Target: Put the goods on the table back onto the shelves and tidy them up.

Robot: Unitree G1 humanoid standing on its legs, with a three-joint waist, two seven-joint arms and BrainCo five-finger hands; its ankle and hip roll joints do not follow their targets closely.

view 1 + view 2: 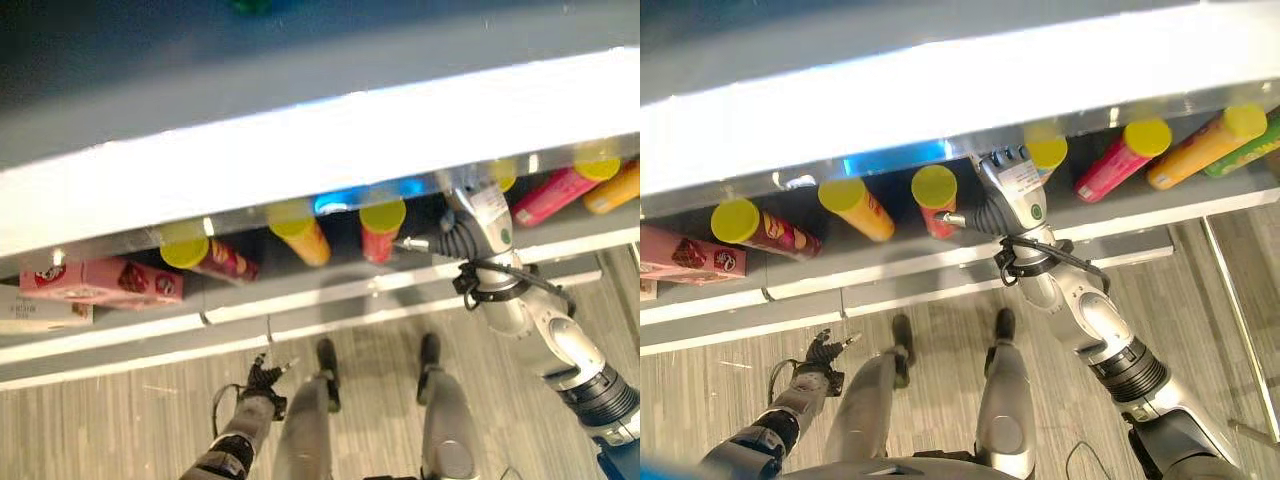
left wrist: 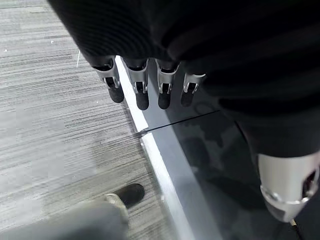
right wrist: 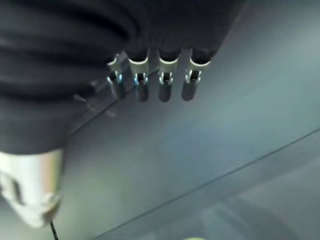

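Shelves [image 1: 970,262] of grey metal run across the head views, with a bright white board [image 1: 330,150] above them and grey wood-grain floor [image 1: 120,420] below. Cans with yellow lids stand upright on the shelf: a dark red can [image 1: 765,230], an orange can [image 1: 862,208] and a red can [image 1: 936,198] to the left of the right arm, then a pink can [image 1: 1120,158] and a second orange can [image 1: 1205,145] to its right. Pink boxes [image 1: 105,281] sit at the shelf's left end. The right hand [image 1: 1008,172] reaches in among the cans; its wrist view shows straight, relaxed fingers [image 3: 165,82] holding nothing over a plain grey surface. The left hand [image 1: 264,378] hangs low over the floor, close to the shelf, fingers [image 2: 141,87] loose and empty beside a white shelf edge [image 2: 155,155].
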